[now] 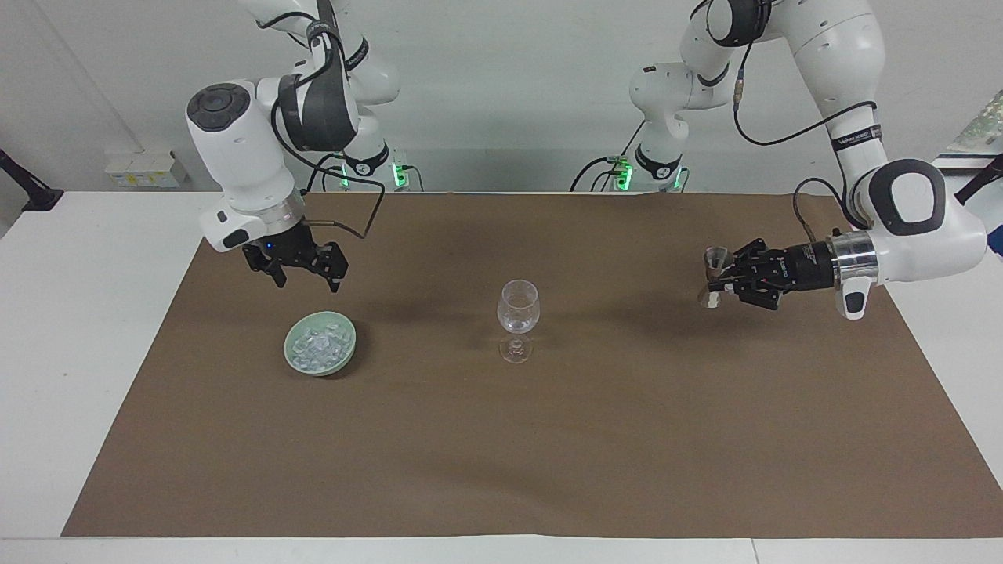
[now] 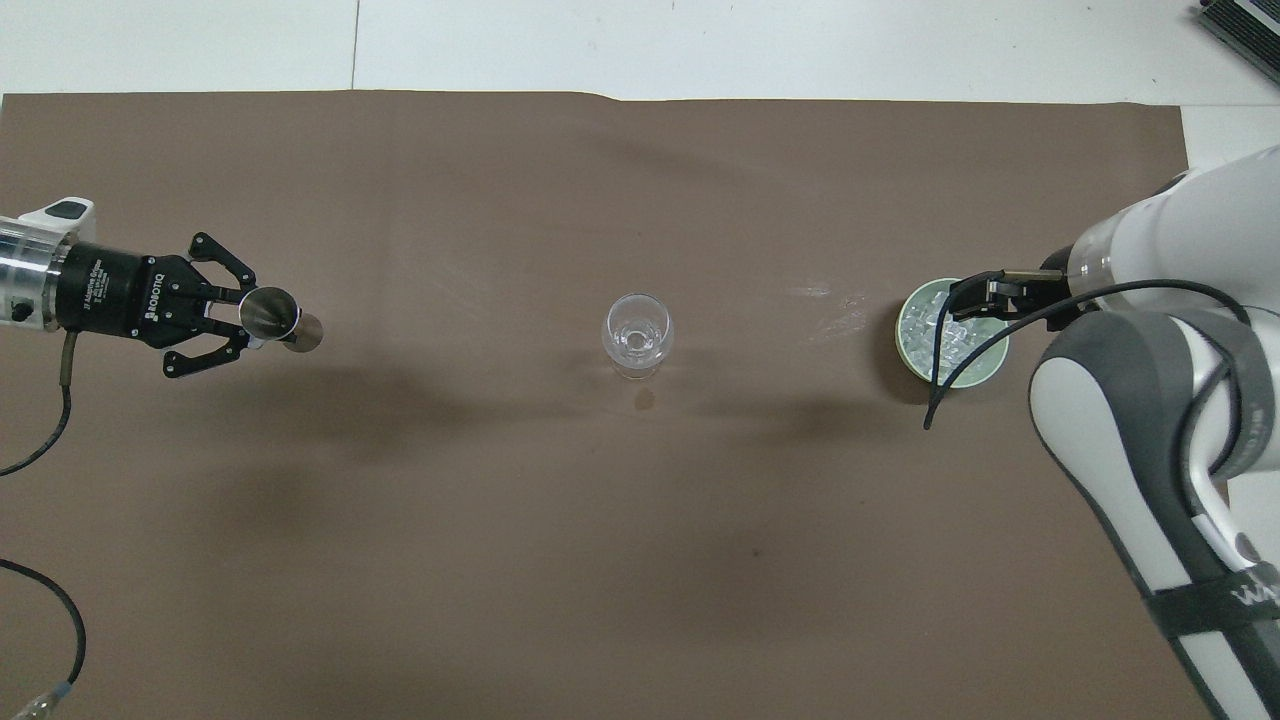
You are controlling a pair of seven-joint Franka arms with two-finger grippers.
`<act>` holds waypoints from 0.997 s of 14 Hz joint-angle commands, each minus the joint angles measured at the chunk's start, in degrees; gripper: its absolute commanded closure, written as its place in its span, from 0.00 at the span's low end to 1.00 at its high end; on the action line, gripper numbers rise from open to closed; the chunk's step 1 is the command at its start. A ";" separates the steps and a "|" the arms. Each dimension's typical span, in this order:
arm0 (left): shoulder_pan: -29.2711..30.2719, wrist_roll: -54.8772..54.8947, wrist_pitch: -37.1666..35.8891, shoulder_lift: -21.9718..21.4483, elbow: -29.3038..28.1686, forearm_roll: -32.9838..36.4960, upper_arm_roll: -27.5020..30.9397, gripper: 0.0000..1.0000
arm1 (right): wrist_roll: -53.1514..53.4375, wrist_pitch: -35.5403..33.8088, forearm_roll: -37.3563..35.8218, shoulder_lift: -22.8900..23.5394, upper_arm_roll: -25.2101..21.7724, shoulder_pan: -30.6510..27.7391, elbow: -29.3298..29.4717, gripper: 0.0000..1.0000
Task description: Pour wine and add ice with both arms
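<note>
A clear wine glass (image 1: 518,317) (image 2: 637,335) stands upright at the mat's middle; no wine shows in it. The ice (image 1: 317,345) (image 2: 948,347) fills a pale green bowl (image 1: 288,350) (image 2: 900,338) toward the right arm's end. My right gripper (image 1: 308,283) (image 2: 962,303) hangs open over the bowl, well above the ice, with nothing between its fingers. My left gripper (image 1: 719,279) (image 2: 253,322) is shut on a small metal jigger (image 1: 714,261) (image 2: 268,313), held slightly tilted above the mat toward the left arm's end, well apart from the glass.
A brown mat (image 1: 548,454) (image 2: 600,560) covers most of the white table (image 1: 78,313). A black cable (image 2: 40,450) trails from the left wrist, and another cable (image 2: 935,390) loops from the right wrist across the bowl.
</note>
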 commanded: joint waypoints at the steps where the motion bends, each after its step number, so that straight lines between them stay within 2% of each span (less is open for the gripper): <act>1: 2.12 4.21 -2.27 1.95 -0.69 -2.93 0.71 1.00 | 1.29 3.34 -1.40 -0.17 1.51 -1.16 -2.57 0.00; 7: 5.64 12.49 -7.45 8.28 -1.04 -4.44 2.03 1.00 | 2.25 5.36 -1.84 1.50 2.38 -0.98 -3.89 0.00; 14: 6.79 14.95 -7.46 12.59 -1.13 -6.02 2.65 1.00 | 1.82 10.80 -5.35 3.26 2.56 -1.16 -6.00 0.00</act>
